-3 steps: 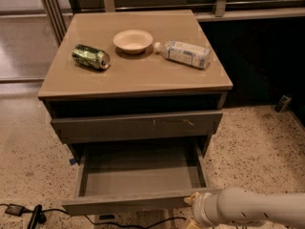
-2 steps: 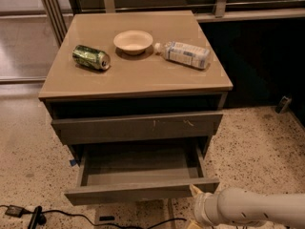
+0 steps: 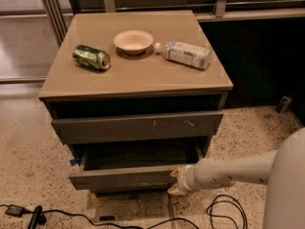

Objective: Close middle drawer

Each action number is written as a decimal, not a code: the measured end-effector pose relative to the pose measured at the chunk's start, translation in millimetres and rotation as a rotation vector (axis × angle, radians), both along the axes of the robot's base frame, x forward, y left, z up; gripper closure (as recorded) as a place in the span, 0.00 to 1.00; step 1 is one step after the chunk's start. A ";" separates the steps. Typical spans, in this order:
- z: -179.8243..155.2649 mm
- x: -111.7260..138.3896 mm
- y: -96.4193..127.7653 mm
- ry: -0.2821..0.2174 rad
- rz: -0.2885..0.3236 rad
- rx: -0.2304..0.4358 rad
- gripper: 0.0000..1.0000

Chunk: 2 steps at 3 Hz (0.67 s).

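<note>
Middle drawer [image 3: 119, 179] stands partly open, end effector [image 3: 174, 182] at its front's right end.

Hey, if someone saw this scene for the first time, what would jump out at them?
Probably the middle drawer, pulled partway out low on the cabinet, with the robot's gripper at the right end of its front. After that, the cabinet top: a green can lying on its side at the left, a pale bowl in the middle and a plastic bottle on its side at the right.
</note>
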State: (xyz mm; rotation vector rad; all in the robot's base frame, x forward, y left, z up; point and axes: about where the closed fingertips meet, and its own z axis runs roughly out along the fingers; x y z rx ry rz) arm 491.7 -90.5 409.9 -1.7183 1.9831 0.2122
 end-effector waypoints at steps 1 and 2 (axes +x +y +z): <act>-5.8 29.2 0.8 -0.041 0.014 -0.024 0.78; -5.8 29.2 0.8 -0.041 0.014 -0.024 0.64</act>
